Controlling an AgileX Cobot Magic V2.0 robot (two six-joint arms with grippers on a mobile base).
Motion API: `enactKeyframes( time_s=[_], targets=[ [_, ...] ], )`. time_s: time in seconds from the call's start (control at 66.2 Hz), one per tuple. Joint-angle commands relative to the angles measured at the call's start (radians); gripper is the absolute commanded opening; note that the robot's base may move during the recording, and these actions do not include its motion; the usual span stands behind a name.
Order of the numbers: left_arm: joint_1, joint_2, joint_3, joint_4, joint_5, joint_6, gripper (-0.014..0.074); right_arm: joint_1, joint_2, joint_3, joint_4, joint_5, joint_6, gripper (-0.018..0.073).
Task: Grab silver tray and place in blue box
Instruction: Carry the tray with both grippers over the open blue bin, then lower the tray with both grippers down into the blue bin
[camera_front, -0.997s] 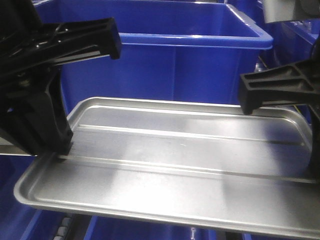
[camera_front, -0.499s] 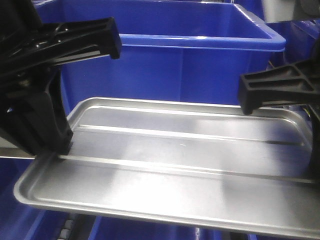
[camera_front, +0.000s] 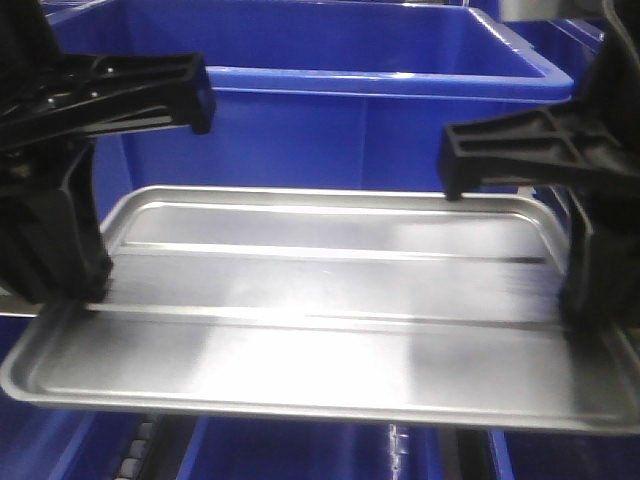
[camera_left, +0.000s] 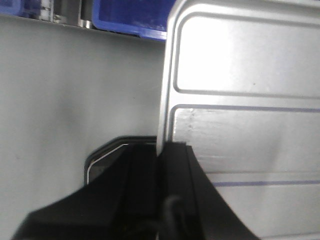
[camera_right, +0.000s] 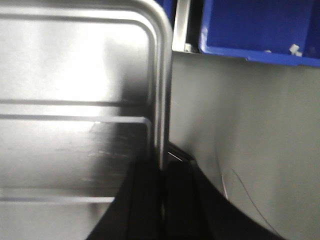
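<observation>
The silver tray hangs level in the air, held at both short ends, its two long ridges running left to right. My left gripper is shut on the tray's left rim, and the left wrist view shows that rim pinched between the black fingers. My right gripper is shut on the right rim; its wrist view shows the rim clamped the same way. The blue box stands directly behind the tray, with its open top higher than the tray.
More blue crates stand at the right, and blue plastic shows below the tray. Under the tray lies a grey surface. A metal strip runs down at the lower left.
The tray has shifted left in view and now sits squarer and more centred before the blue box. Both grippers moved with it, and the right gripper now shows further in from the right.
</observation>
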Motion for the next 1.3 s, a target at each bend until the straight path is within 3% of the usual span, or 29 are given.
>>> enactKeyframes(
  time_s=[0.0,0.196,0.348,0.559,0.741,1.073,1.285],
  targets=[
    [0.002,-0.028,-0.028,0.034,-0.008,-0.010,-0.0104,-0.006,-0.025,-0.022,-0.046,-0.064,-0.012,0.0057],
    [0.002,-0.059,-0.071,0.075,-0.007,-0.010,-0.0104,-0.006,-0.026,-0.090,-0.060,-0.137,-0.017,0.0057],
    [0.015,-0.100,-0.177,0.175,-0.004,-0.007,-0.0104,-0.009,-0.024,-0.237,-0.184,-0.136,-0.052,0.0057],
    [0.175,-0.044,-0.360,0.150,-0.088,0.202,-0.0104,-0.091,0.059,-0.439,-0.237,-0.192,-0.108,0.0057],
    [0.319,0.048,-0.492,0.147,-0.244,0.286,-0.0104,-0.198,0.172,-0.593,-0.237,-0.331,-0.153,0.0057],
    [0.496,0.271,-0.553,0.172,-0.558,0.306,-0.0104,-0.344,0.377,-0.661,-0.341,-0.669,-0.154,0.0057],
    [0.507,0.323,-0.553,0.209,-0.564,0.306,-0.0070,-0.363,0.428,-0.661,-0.367,-0.694,-0.154,0.0083]
  ],
)
